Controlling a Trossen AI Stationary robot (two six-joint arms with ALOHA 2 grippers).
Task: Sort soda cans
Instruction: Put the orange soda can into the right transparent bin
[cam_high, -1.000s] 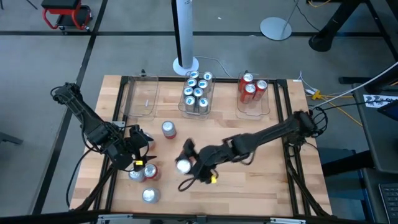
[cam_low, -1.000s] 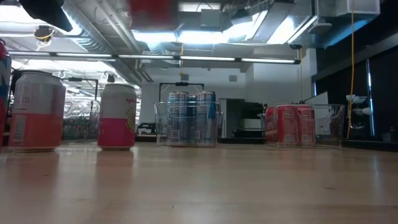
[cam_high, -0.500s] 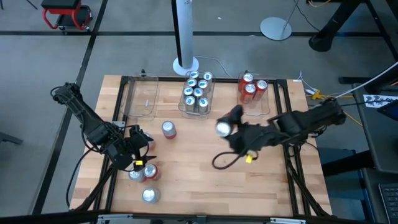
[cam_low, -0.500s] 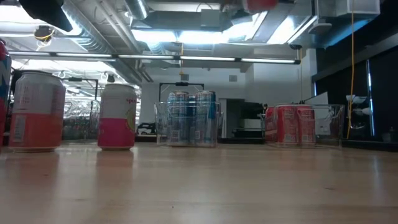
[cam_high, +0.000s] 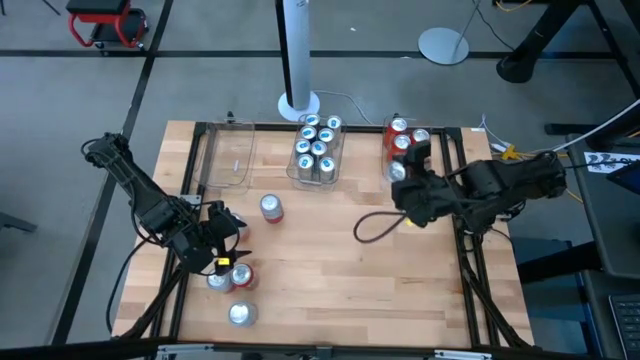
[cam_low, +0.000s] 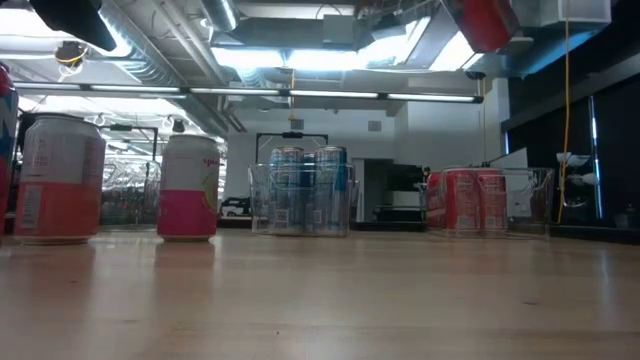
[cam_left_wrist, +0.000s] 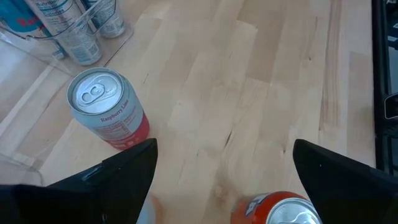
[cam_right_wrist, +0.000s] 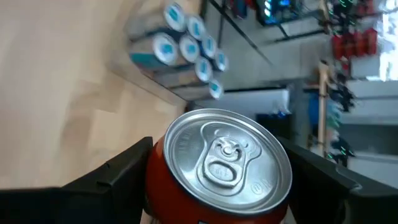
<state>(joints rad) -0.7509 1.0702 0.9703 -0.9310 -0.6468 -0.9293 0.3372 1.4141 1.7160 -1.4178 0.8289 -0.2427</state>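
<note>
With the right pincer (cam_right_wrist: 214, 186) clamped on the red metal soda can with silver top (cam_right_wrist: 219, 167) above the clear plastic bin of red cans (cam_high: 420, 172), centre it over a free spot, lower upright, then release; the left pincer (cam_left_wrist: 221, 180) waits apart over the tabletop (cam_high: 330, 250)

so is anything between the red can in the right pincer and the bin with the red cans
Nothing visible blocks it. The right pincer holds the red can in the air at the near edge of the red-can bin, above the table. The bin's near part looks free; the red cans in it stand toward the far end.
</note>
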